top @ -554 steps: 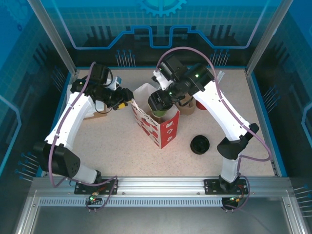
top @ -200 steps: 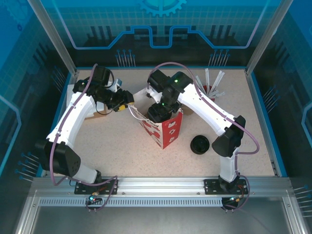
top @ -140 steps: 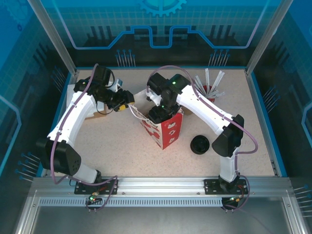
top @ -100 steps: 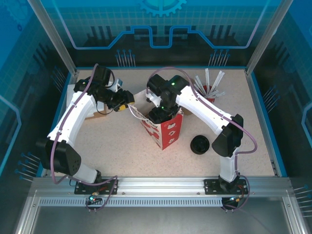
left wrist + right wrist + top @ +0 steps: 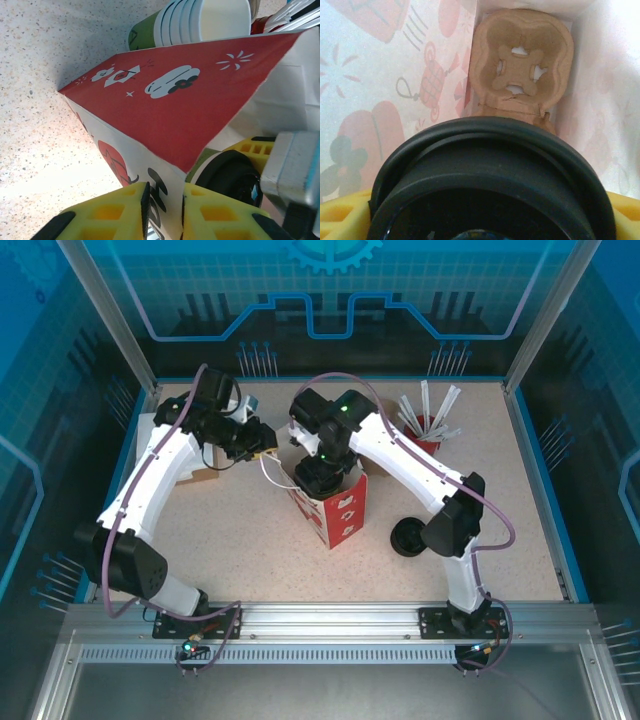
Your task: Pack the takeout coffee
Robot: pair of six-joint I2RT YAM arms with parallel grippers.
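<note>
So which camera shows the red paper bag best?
The top external view: the red bag stands between the arms, mostly visible. The left wrist view gives one red side close, its edge pinched in the left gripper. The right wrist view looks past the takeout coffee into its pale inside.

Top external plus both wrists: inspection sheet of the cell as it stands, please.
Surface: speckled table, no spills seen.
Job's things: takeout coffee, lidded, held inside the paper bag above a pulp cup carrier.
Clutter: black lids; cup stack beside the bag; red stirrer holder; cardboard under the left arm.
Grippers: left gripper, jaws shut on the bag's edge; right gripper, jaws shut on the coffee.
Cables: purple cables loop along both arms, no snag seen.
Surroundings: blue panels, metal frame.
</note>
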